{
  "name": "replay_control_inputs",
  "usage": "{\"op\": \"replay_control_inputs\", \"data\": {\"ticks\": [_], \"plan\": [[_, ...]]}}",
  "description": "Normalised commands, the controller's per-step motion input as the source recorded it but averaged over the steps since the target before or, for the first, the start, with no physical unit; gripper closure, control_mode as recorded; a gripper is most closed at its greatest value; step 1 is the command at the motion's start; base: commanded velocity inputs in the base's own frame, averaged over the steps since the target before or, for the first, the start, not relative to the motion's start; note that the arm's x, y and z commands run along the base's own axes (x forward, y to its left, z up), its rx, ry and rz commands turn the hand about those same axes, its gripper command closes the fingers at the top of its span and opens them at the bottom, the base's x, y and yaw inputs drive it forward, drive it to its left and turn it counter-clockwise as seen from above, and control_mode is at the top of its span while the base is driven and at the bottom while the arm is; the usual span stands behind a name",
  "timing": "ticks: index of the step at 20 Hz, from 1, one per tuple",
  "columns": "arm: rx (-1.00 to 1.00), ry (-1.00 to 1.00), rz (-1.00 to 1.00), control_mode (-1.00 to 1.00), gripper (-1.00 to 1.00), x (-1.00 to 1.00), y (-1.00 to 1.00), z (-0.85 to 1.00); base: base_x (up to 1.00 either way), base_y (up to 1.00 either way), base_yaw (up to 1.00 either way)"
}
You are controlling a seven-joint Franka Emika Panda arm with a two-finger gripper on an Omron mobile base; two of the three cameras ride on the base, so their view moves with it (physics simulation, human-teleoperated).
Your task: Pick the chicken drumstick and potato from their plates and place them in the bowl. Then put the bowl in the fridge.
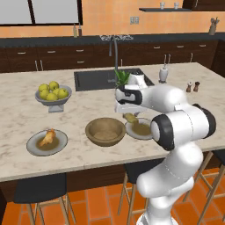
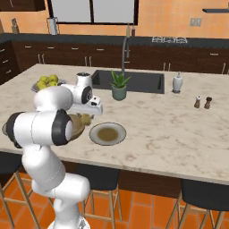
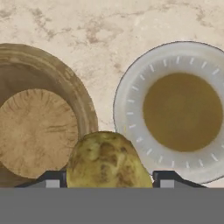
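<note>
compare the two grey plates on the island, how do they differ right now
The left plate has the chicken drumstick lying on it; the right plate is bare, since the potato is up in the gripper. The left plate sits away from the arm, while the right plate lies just under the hand, beside the bowl. Both are round and grey with brownish centres.

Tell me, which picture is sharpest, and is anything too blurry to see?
Hand view: sharpest, with the potato between the fingertips and the plate rim ticks clear. Left base view: softer, the chicken drumstick a small orange smudge. Right base view: soft too, the bowl mostly hidden behind the arm.
</note>
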Motion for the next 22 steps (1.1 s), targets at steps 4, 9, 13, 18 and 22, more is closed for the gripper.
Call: {"op": "replay_control_inputs", "data": {"ticks": [4,9,13,18,22], "plan": [[0.01,0.01,-0.06,-1.00,1.00,-0.03,0.96,0.00,0.00,0.00,0.00],[0.00,0.02,0.00,-1.00,1.00,0.12,0.57,0.00,0.00,0.00,0.00],[0.00,0.00,0.00,-1.00,1.00,0.13,0.10,-0.25,0.00,0.00,0.00],[0.00,0.00,0.00,-1.00,1.00,0.07,0.12,-0.47,0.00,0.00,0.00],[0.00,0.00,0.00,-1.00,1.00,0.10,0.05,-0.31,0.00,0.00,0.00]]}}
